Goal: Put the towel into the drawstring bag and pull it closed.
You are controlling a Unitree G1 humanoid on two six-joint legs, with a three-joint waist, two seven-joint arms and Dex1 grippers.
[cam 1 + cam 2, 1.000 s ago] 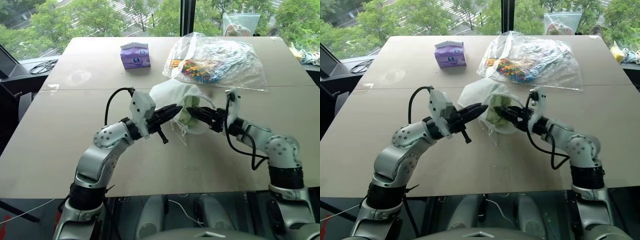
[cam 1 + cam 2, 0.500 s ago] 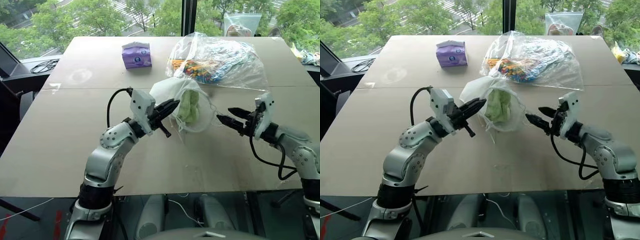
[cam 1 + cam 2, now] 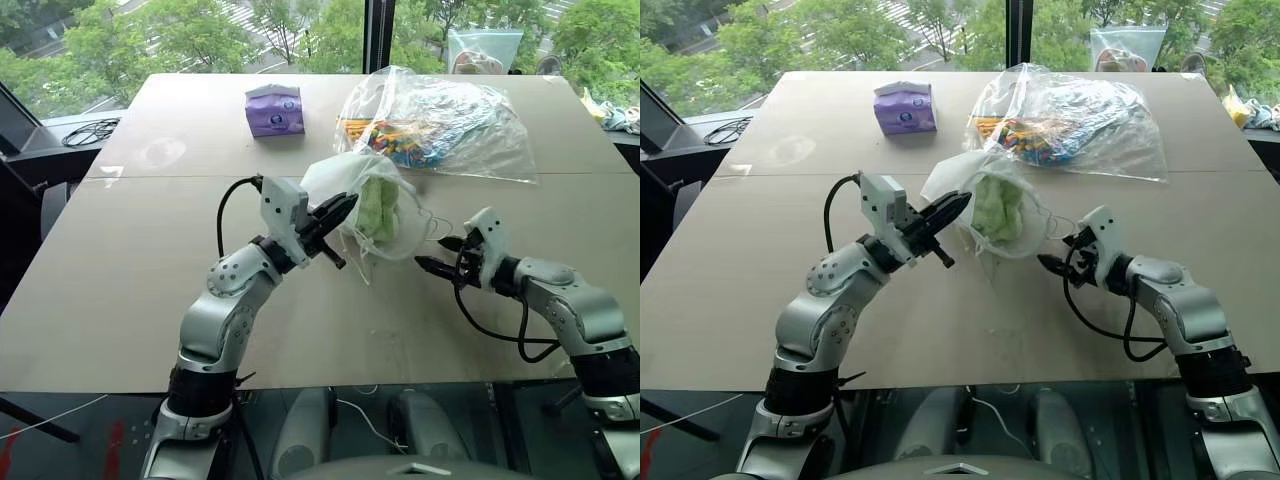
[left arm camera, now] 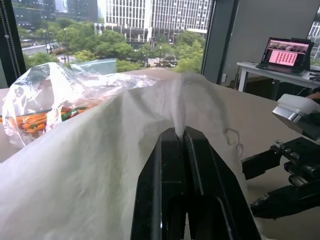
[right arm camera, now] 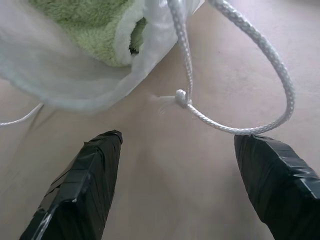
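Left eye view: my left hand [image 3: 340, 207] is clamped tight on the rim of the drawstring bag [image 3: 335, 180], holding it up off the tabletop [image 3: 120, 260] with the towel [image 3: 376, 208] already inside. At its four o'clock, my right hand [image 5: 180, 185] waits with fingers spread wide, gripping nothing, the cord loop [image 5: 240, 90] lying between them. I should close on that cord near the knot, then pull away from the left hand, keeping that grip firm.

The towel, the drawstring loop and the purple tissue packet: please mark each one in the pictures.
towel [image 5: 87, 27], right wrist view, on the green terry cloth inside the bag's mouth.
drawstring loop [image 5: 240, 131], right wrist view, on the cord at the loop's low bend.
purple tissue packet [image 3: 275, 110], left eye view, on its front face.
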